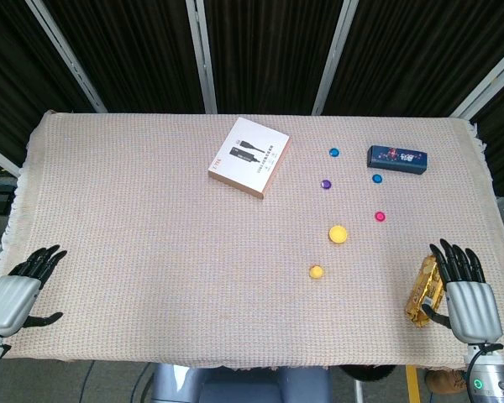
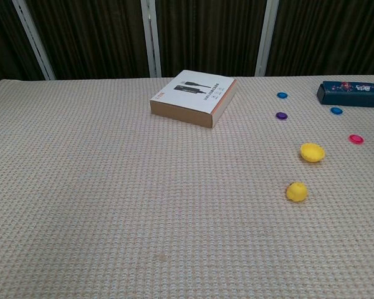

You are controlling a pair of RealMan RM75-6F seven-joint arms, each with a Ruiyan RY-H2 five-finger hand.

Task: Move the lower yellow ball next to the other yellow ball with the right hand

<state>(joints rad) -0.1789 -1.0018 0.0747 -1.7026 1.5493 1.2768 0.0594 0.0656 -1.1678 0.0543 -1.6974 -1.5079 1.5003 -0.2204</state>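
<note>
I see the small, slightly lumpy lower yellow ball [image 1: 317, 271] sitting on the beige woven tablecloth [image 1: 134, 218] right of centre in the head view, low in the frame, with the larger, rounder upper yellow ball [image 1: 338, 233] just above and to its right, near but apart. My right hand [image 1: 464, 290], grey-backed with black fingers, rests at the lower right edge of the frame with fingers spread and nothing in its grasp; a shiny gold crinkled wrapper [image 1: 422, 292] lies just beside it on its left. My left hand [image 1: 17, 290] lies at the lower left edge, fingers also apart and empty. Neither hand shows in the chest view. Further up, I see a flat white cardboard box with an orange edge [image 1: 249, 156], a dark blue oblong box [image 1: 396, 157], and small glossy discs: two blue [image 1: 334, 152] [image 1: 377, 178], one purple [image 1: 325, 184], one pink [image 1: 380, 216].
</note>
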